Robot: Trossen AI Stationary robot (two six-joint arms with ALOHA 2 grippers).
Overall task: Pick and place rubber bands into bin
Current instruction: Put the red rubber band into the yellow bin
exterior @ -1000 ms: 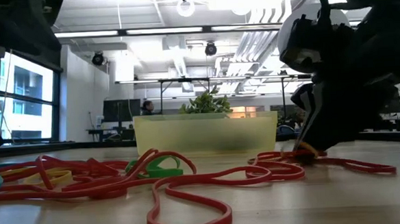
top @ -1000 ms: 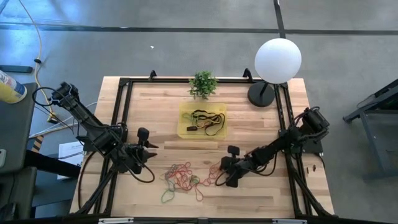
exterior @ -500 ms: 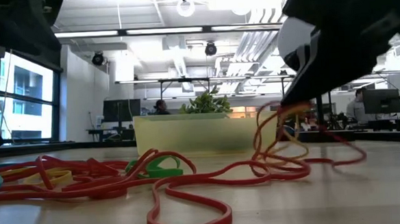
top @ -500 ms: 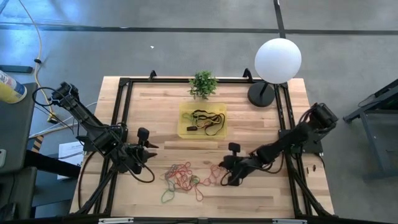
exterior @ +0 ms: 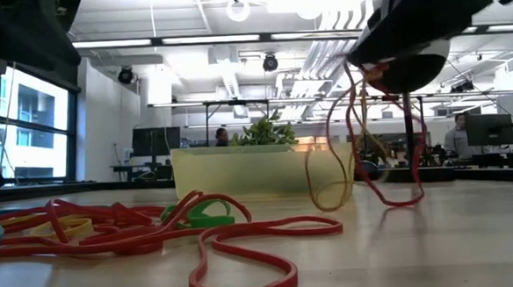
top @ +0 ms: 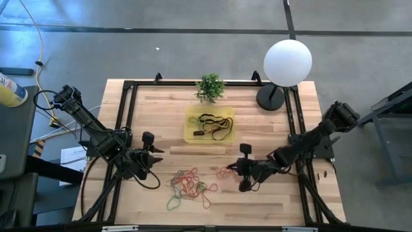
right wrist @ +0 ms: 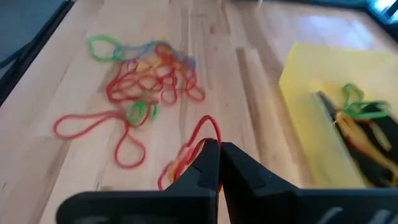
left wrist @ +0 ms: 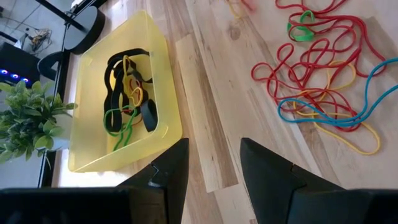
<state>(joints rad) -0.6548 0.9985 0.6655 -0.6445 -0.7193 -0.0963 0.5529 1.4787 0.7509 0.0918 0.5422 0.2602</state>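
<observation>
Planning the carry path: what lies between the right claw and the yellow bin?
Bare wood, in the high view, between the right claw, shut on red rubber bands, and the translucent yellow plastic bin.

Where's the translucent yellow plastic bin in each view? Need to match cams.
High view: translucent yellow plastic bin, table centre, just below the green potted plant.
Low view: bin mid-frame, plant behind it.
Left wrist view: bin at left, plant beside it.
Right wrist view: bin at right edge; plant not in it.
Shared landmark: the plant.
</observation>
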